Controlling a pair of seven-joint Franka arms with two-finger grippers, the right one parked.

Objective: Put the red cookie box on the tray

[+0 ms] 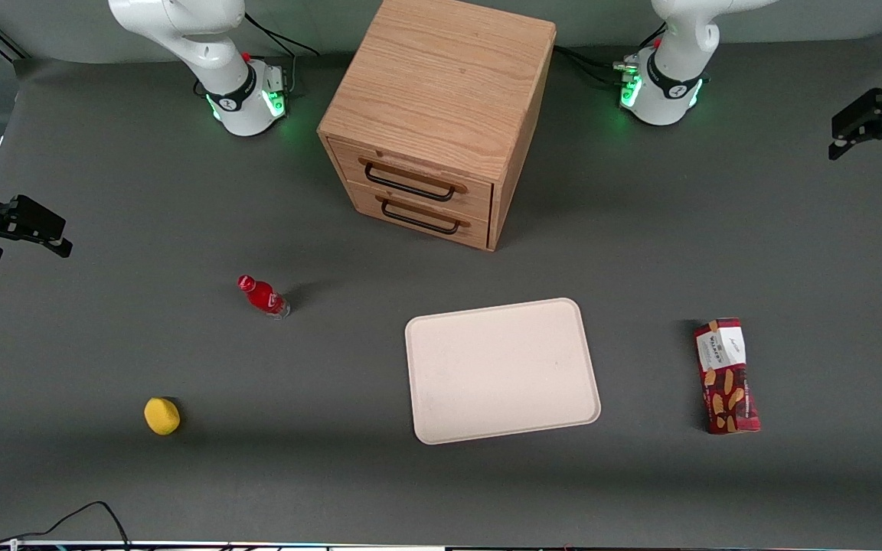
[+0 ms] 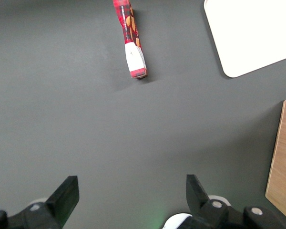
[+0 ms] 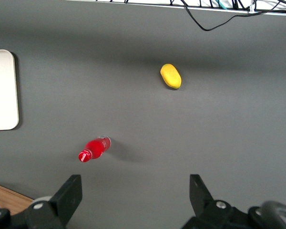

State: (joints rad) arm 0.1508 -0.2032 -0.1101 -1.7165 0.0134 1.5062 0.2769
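Dark-red cookie box [image 1: 726, 376] flat on counter [image 1: 181, 490], at tray's [image 1: 502, 371] three o'clock, apart. Gripper [image 2: 128, 200] high above, jaws open, empty, likely pre-reach.

Gripper [image 2: 131, 190]: above the working arm's end of the table [image 1: 104, 344], jaws spread wide, nothing between them.
Drawer cabinet [image 1: 441, 115]: wooden, two drawers with black handles [image 1: 410, 184]; it is well apart from the jaws, toward the parked arm's end.
Red bottle [image 1: 262, 296]: small, upright, well apart from the jaws, past the cabinet.
Yellow object [image 1: 161, 416]: rounded, farthest from the jaws, nearer the front camera than the bottle.
Cable [image 1: 81, 516]: black, at the table's front edge.
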